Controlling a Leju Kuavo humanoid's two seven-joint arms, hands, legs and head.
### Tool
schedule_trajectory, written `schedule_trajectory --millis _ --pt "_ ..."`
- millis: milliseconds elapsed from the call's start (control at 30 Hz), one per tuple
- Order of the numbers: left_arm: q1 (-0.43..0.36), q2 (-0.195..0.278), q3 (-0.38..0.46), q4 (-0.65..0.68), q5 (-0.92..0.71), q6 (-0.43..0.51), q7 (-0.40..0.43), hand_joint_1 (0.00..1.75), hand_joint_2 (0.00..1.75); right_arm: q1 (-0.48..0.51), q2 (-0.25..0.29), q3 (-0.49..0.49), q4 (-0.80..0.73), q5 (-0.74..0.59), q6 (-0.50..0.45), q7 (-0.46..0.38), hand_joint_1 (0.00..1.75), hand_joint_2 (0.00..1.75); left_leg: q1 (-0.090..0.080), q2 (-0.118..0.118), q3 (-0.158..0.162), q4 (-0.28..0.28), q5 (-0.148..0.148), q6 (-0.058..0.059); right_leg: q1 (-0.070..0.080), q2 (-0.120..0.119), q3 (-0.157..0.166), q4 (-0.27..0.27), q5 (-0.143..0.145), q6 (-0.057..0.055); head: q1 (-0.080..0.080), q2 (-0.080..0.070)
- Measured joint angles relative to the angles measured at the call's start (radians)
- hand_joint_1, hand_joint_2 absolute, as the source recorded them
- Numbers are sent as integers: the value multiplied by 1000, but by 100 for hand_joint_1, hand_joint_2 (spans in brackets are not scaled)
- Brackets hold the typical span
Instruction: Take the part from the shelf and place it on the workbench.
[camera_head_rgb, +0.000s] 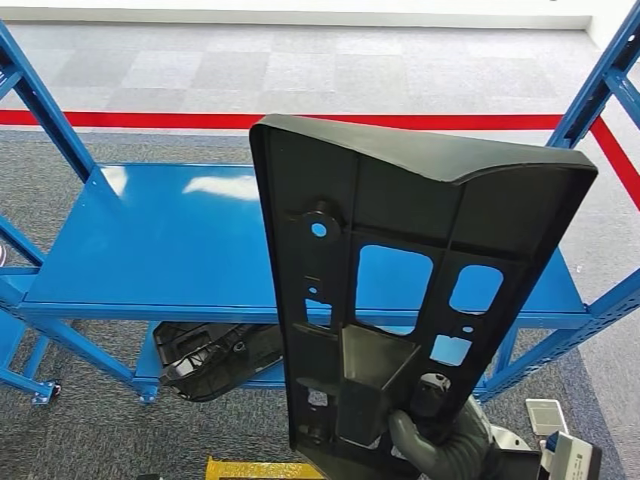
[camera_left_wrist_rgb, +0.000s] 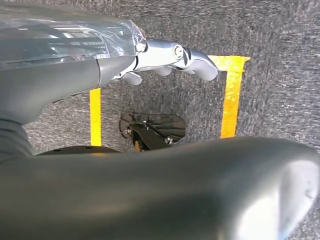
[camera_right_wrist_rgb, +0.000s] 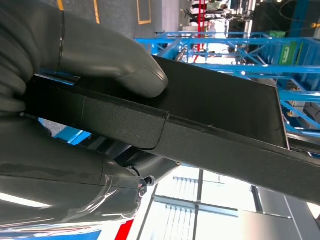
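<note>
**Ribbed black panel held upright before the blue shelf**

The right hand (camera_head_rgb: 441, 440) grips the matte black moulded plastic part (camera_head_rgb: 392, 300), ribbed and pierced with cut-outs, by its lower end, thumb (camera_right_wrist_rgb: 124, 65) pressed on its grainy face. It stands tilted above the glossy blue metal shelf (camera_head_rgb: 151, 240). The left hand (camera_left_wrist_rgb: 166, 60) hangs empty over grey carpet, fingers extended.

The right robot hand (camera_right_wrist_rgb: 49, 100) grips the black part (camera_right_wrist_rgb: 211, 115), with seemingly blue shelving (camera_right_wrist_rgb: 234, 50) behind.

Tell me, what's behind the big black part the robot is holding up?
Behind the black part, blue shelf shows through its holes. Grey carpet and a red floor line lie beyond. The part's solid areas hide more shelf.
</note>
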Motion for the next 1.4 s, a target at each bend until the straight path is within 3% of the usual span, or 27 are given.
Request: schedule_trajectory --millis 467,1167,1400 --pt "-1 15 0 0 -15 31 -11 0 175 -5 12 16 1 50 4 -47 175 175 0 0 0 0 0 0 0 0 0 0 0 0 0 0" --pt "-10 33 10 0 -11 98 -2 0 175 -37 16 35 57 -45 51 -68 175 175 -4 0 0 1 -1 2 -5 0 0 -1 1 1 0 0" --pt "-10 38 9 0 -21 106 14 0 175 -15 6 27 67 -52 52 -86 175 175 -13 0 2 0 -3 17 -14 0 3 -8 4 16 0 0"
